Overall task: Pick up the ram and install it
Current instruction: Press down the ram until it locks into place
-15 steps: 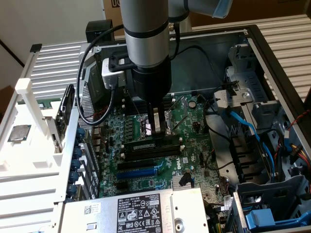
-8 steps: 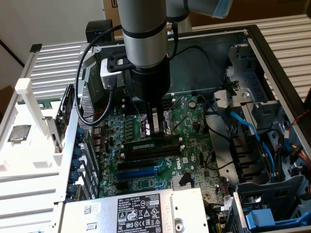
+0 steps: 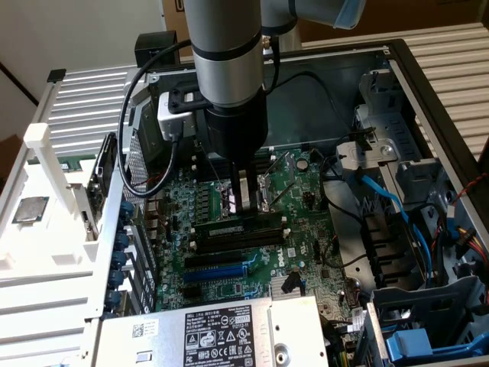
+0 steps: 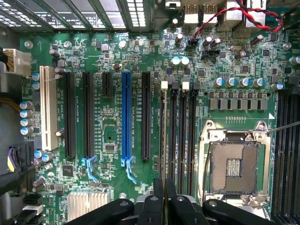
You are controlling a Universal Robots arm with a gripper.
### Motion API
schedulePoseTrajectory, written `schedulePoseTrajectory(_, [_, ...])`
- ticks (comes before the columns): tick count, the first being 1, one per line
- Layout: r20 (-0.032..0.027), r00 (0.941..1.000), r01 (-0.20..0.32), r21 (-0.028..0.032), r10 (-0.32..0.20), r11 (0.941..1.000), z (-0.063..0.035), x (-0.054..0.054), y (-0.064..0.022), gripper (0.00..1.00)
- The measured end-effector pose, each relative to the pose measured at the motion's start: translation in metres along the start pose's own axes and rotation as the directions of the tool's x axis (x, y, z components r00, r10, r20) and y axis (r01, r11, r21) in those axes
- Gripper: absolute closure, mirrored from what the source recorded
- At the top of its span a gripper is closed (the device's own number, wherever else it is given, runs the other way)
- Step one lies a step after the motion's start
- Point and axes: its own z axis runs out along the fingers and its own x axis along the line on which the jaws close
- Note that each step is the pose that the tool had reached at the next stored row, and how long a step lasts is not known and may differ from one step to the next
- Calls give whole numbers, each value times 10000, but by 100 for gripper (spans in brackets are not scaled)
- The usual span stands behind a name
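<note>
**Ram pinched over the memory slots**

Exterior view: a grey robot arm reaches down into an open black metal computer case [image 3: 416, 76]. Its gripper [image 3: 244, 200] points straight down at the green motherboard [image 3: 306, 199]. The long, thin, dark-green ram stick with a pale label [image 3: 229, 228] lies along the bank of long black memory slots, directly under the fingertips. On the exterior view's left, outside the case, a square silver processor chip [image 3: 29, 209] rests on a white plastic tray [image 3: 46, 260], well apart from the gripper.

Wrist view: the black fingers [image 4: 157, 192] stand pressed almost together, pinching the ram [image 4: 163, 136], which shows edge-on as a thin line. It runs along the outermost black memory slot, on the side away from the square metal processor socket [image 4: 234, 168] and just beside a long black expansion slot [image 4: 146, 117]. A bright blue expansion slot [image 4: 126, 117] lies one row further off. Whether the ram is pressed fully home, I cannot tell.
</note>
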Motion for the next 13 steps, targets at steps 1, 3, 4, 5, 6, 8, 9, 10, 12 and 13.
schedulePoseTrajectory(1, [-1, 10000, 0, 0, 0, 10000, 0, 0, 0, 87])
schedulePoseTrajectory(3, [-1, 10000, 0, -1, 0, 10000, 0, -1, 0, 87])
schedulePoseTrajectory(4, [-1, 10000, 0, -2, 0, 10000, 0, -1, 0, 87])
schedulePoseTrajectory(5, [-1, 10000, 0, -1, 0, 10000, 0, -1, 0, 87])
schedulePoseTrajectory(6, [-1, 10000, 0, -2, 0, 10000, 0, -1, 0, 87])
schedulePoseTrajectory(8, [-1, 10000, -2, -9, 2, 10000, 0, -1, 0, 87])
schedulePoseTrajectory(9, [0, 10000, -2, -20, 2, 10000, 0, -1, -2, 87])
schedulePoseTrajectory(10, [0, 10000, 0, -40, 0, 10000, 0, -1, -4, 87])
schedulePoseTrajectory(12, [-2, 10000, 1, -92, -1, 10000, 0, -1, -11, 87])
schedulePoseTrajectory(13, [-3, 10000, 2, -114, -2, 9999, 0, -1, -18, 87])
